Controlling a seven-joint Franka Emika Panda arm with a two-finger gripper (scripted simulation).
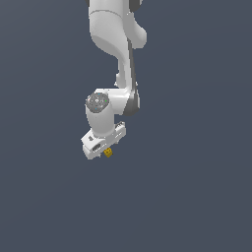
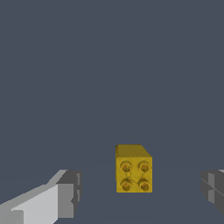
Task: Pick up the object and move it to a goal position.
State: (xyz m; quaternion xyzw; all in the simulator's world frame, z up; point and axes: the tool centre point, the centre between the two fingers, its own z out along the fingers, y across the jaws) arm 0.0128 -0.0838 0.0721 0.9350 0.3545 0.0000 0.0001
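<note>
One small yellow-gold block (image 2: 133, 169), four round studs on its near face, sits between the two grey fingertips (image 2: 70, 192) with clear gaps either side. The gripper (image 1: 104, 149) is spread apart, hovering over the plain grey-blue floor (image 1: 197, 197).

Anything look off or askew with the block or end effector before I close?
Nothing stands out. The small yellow-gold studded block sits squarely between the open fingers of the white end effector, closer to one finger than the other, apparently undamaged and touching neither.

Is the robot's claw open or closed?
Open. In the wrist view the gripper fingers stand apart either side of the yellow block, touching nothing.
</note>
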